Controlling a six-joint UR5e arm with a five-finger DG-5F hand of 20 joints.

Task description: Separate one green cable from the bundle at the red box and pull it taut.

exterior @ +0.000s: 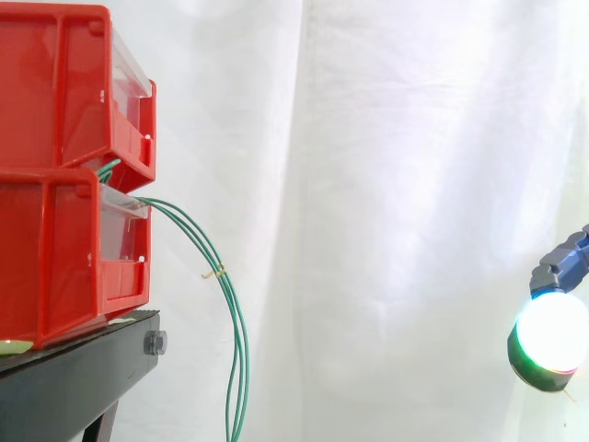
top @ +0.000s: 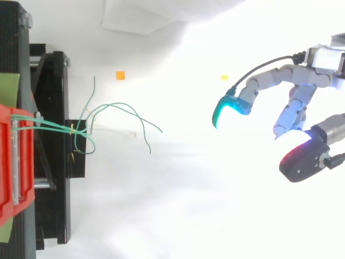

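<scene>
Cyan and white pads point(top: 227, 110) glow on the hand point(top: 295, 105), which hangs with its fingers spread apart and a little bent, holding nothing. It is well apart from the cables point(exterior: 242, 354). These green strands leave the red boxes point(exterior: 55, 267) between the upper one and the lower one and hang down in a loose arc beside the black stand point(exterior: 74, 382). A small tie point(exterior: 214, 273) binds them part way. Behind is the white curtain point(exterior: 396, 184). I judge this to be the approach step, as no strand is separated yet. The next move needs the hand to reach the cables, pinch only one strand where they lie apart, then draw it away from the boxes.
</scene>
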